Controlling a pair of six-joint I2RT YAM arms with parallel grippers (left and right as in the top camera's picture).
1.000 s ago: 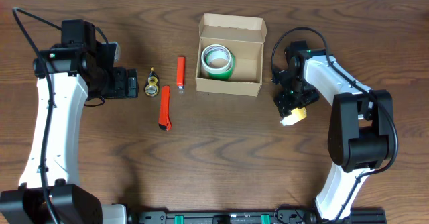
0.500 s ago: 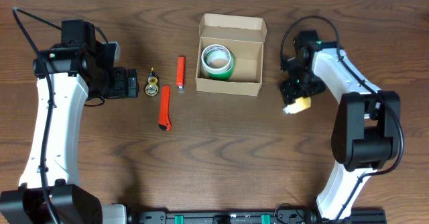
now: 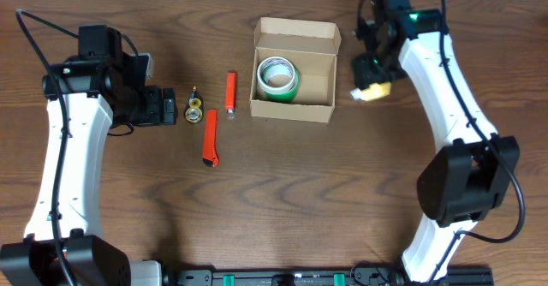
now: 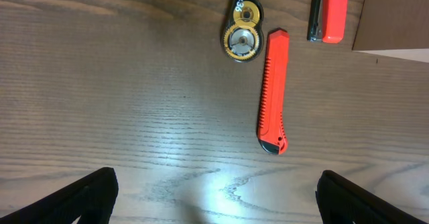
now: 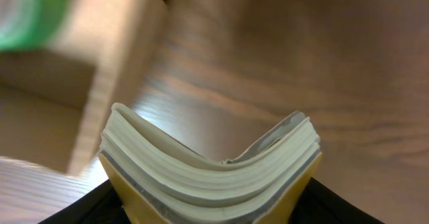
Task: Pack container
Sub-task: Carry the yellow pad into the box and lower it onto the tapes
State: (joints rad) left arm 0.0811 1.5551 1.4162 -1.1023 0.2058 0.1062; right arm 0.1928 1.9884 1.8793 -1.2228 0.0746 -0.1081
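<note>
The container (image 3: 294, 108) is an open brown cardboard box at the table's far middle, with a green tape roll (image 3: 278, 78) inside. My right gripper (image 3: 373, 85) is shut on a yellow sticky-note pad (image 5: 211, 170), which bends between the fingers, and holds it just right of the box; the box corner (image 5: 100, 83) shows blurred in the right wrist view. My left gripper (image 4: 214, 204) is open and empty over bare wood at the left. A red utility knife (image 4: 273, 103), a black-and-gold tape dispenser (image 4: 242, 39) and a red stapler (image 4: 330, 13) lie left of the box.
The utility knife (image 3: 210, 138), tape dispenser (image 3: 194, 108) and stapler (image 3: 230, 92) lie in a cluster between my left gripper and the box. The table's far edge runs close behind the box.
My right arm has lifted the yellow pad from the table and carried it toward the far side, up beside the box's right wall. The left arm has not moved.
</note>
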